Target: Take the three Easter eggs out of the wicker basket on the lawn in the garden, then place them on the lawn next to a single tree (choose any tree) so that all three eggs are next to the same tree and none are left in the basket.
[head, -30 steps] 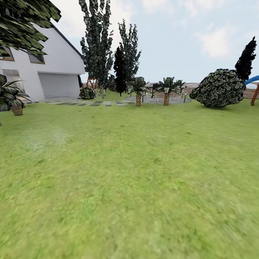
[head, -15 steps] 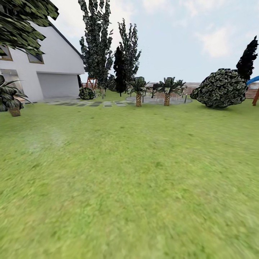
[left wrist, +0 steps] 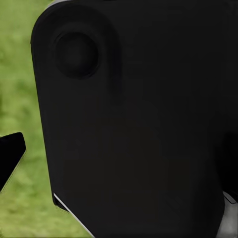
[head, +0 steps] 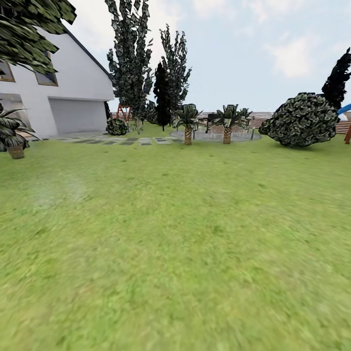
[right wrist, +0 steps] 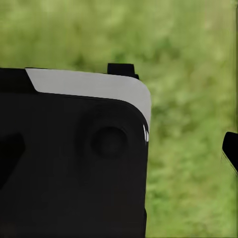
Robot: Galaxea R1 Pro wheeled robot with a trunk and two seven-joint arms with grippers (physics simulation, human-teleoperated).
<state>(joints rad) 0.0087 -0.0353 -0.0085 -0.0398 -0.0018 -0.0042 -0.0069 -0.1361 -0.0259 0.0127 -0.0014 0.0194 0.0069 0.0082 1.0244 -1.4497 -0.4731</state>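
The lawn (head: pixel 185 243) spreads wide and green across the garden in the head view. The Easter eggs and the wicker basket are out of view. In the left wrist view a black part of the robot (left wrist: pixel 139 119) blocks most of the picture, and one dark fingertip (left wrist: pixel 11 153) shows at the edge over grass. In the right wrist view a black and white robot part (right wrist: pixel 74 158) stands in front, with one dark fingertip (right wrist: pixel 231 148) at the edge over grass. Neither wrist view shows how the jaws stand.
A white house (head: pixel 73 92) stands at the far left, with a potted palm (head: pixel 13 136) before it. Tall narrow dark trees (head: pixel 131 63), two small palms (head: pixel 187 122), a stone patio (head: pixel 214 135) and a big round bush (head: pixel 302 119) line the far side. Leafy branches (head: pixel 29 29) hang overhead at left.
The whole head view has shifted a little: the potted palm slid left and the round bush slid right, so the camera has moved forward. Nothing on the lawn has moved.
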